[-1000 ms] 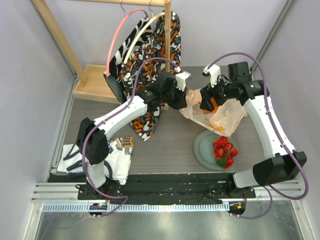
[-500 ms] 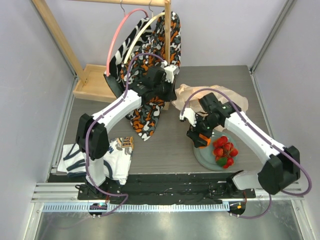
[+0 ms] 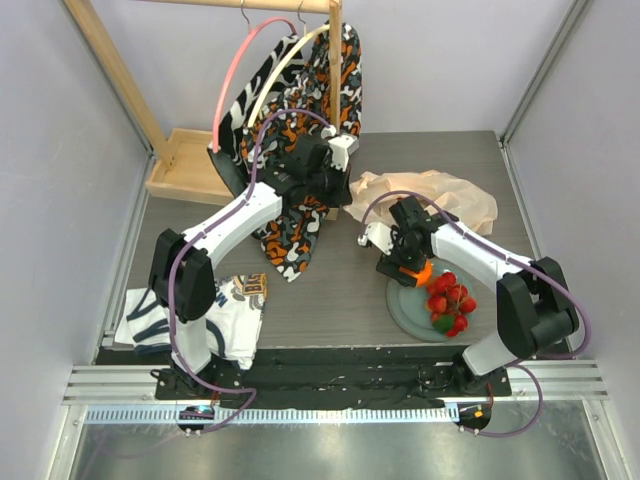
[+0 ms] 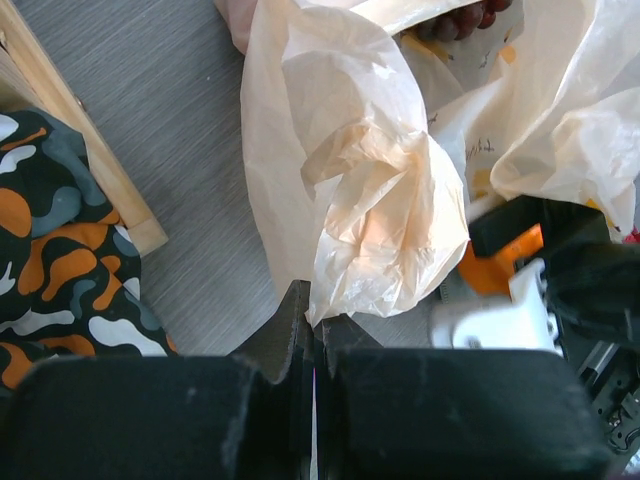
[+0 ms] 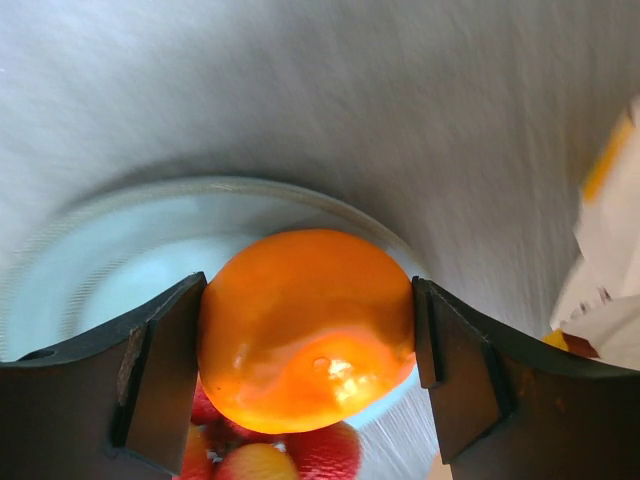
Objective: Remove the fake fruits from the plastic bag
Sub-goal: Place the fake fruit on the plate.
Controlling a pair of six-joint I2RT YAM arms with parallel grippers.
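The orange (image 5: 305,325), one of the fake fruits, sits between the fingers of my right gripper (image 5: 308,345), just above the round grey-green plate (image 5: 90,285). From above, that gripper (image 3: 414,267) hangs over the plate's (image 3: 400,303) far rim. A red berry cluster (image 3: 450,300) lies on the plate. The plastic bag (image 3: 430,193) lies crumpled behind it. My left gripper (image 4: 313,322) is shut on a bunched fold of the bag (image 4: 370,200) at its left edge (image 3: 352,192). Dark grapes (image 4: 460,18) show inside the bag's mouth.
A wooden rack (image 3: 190,160) with a hanging orange-black-white patterned cloth (image 3: 300,110) stands at the back left, right beside my left arm. A white printed garment (image 3: 225,315) lies at the front left. Grey walls close in both sides.
My right gripper has come out of the bag with the orange and swung forward to the plate. The bag has sagged back onto the table, with my left gripper still holding its edge.
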